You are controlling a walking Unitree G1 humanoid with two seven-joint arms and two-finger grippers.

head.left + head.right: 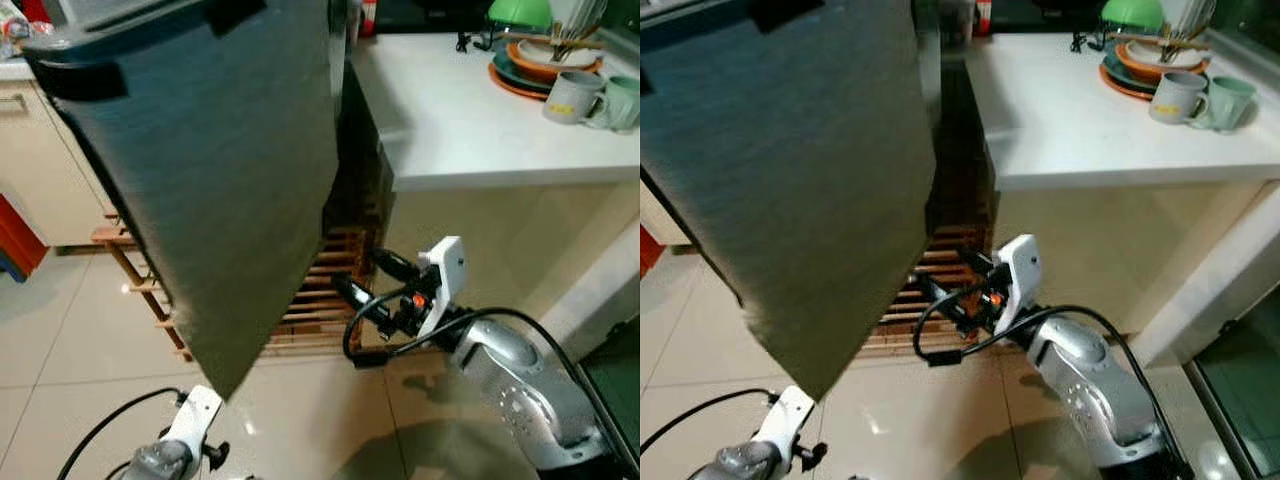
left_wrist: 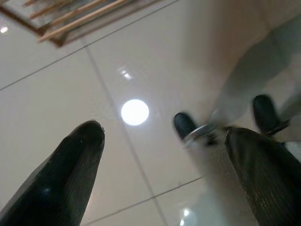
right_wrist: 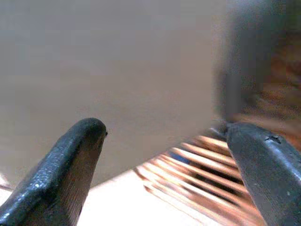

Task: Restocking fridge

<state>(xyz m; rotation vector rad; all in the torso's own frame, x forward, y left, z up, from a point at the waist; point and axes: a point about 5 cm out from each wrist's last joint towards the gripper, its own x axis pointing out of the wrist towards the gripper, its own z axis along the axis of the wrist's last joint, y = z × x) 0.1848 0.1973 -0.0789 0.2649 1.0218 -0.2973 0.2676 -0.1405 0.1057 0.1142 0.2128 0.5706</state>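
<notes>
The dark grey fridge (image 1: 200, 170) takes up most of what we see, its brushed front face running from the top of the head views down to a low corner that hangs over the tiled floor (image 1: 60, 330). Its right edge stands close against the white counter (image 1: 450, 110), leaving only a narrow dark gap between the two. We cannot tell whether the door is shut.

Under and behind the fridge's lower edge a wooden slatted rack (image 1: 310, 310) lies on the floor, its slats reaching out past the fridge on both sides. The pale tiles in front of it are glossy and give open room toward us.

On the far right corner of the counter sits a stack of dishes (image 1: 535, 60) with two mugs (image 1: 575, 95) just beside it, near the counter's edge.

Our right gripper (image 1: 355, 275) is held out low, beside the fridge's right edge and above the rack, its fingers spread apart with the rack's slats showing between them in the right wrist view. Our left gripper (image 2: 164, 150) hangs low over bare tiles, fingers spread wide and holding nothing; in its wrist view a corner of the rack lies well ahead of it.
</notes>
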